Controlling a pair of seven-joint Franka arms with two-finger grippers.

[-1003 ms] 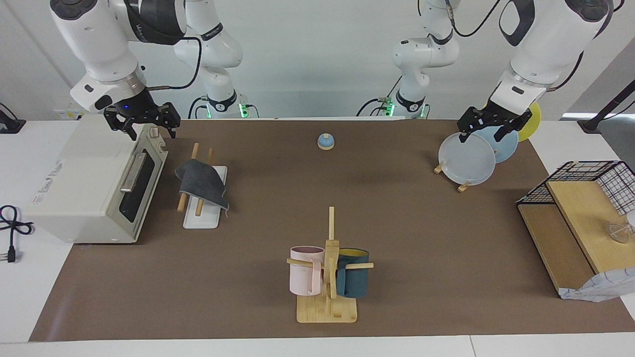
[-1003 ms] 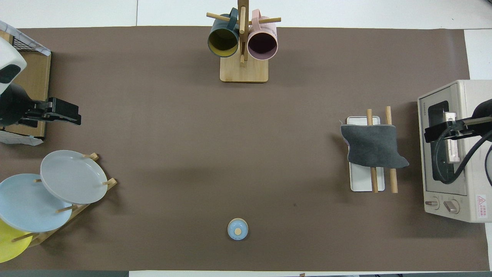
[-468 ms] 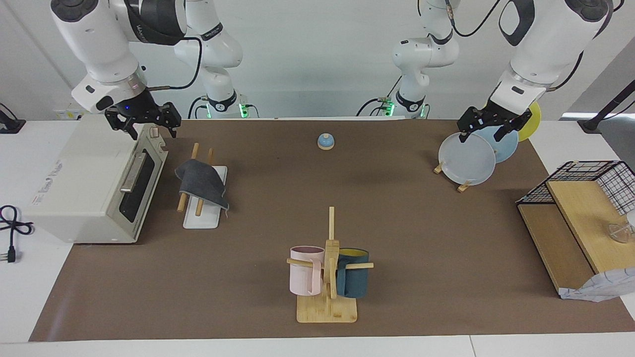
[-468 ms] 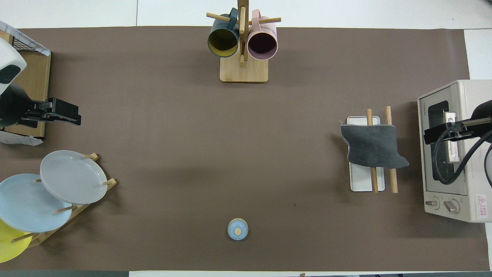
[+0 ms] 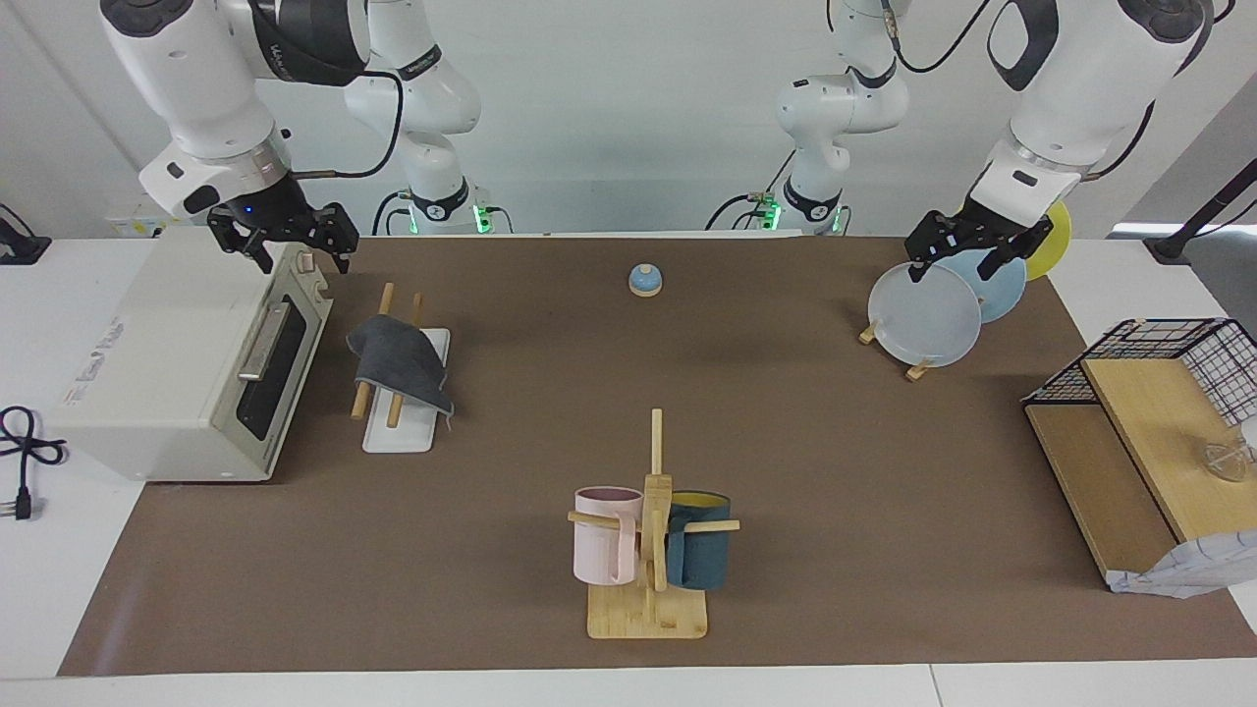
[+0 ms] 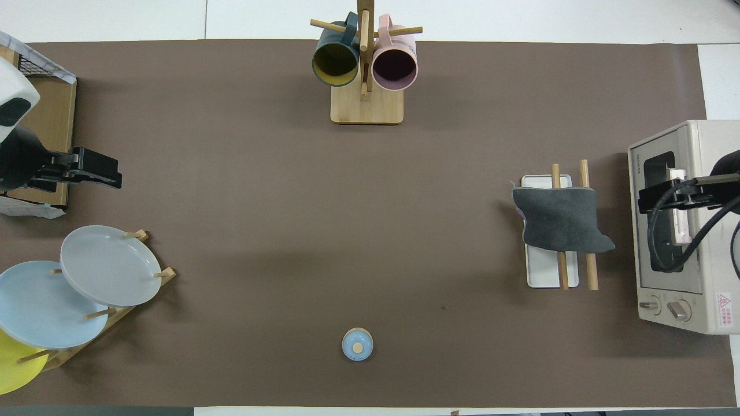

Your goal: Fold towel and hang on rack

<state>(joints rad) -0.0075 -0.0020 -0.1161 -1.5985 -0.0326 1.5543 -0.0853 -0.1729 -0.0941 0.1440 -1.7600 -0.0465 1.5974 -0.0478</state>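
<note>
Now: towel (image 5: 398, 363) draped on rack (image 5: 405, 412), toaster oven (image 5: 187, 358) beside it.
Right gripper (image 5: 280, 236) over oven, open, empty, unchanged vs 1 s ago; left gripper (image 5: 967, 250) over plates (image 5: 928, 314), open, empty, unchanged.

Two glossy white, round-jointed robot arms with dark grey joint bands and looping black cables. Each ends in a black two-finger gripper: right gripper (image 5: 279, 239), bearing a small blue light on its wrist, and left gripper (image 5: 967, 245). Green lights glow at both arm bases.
</note>
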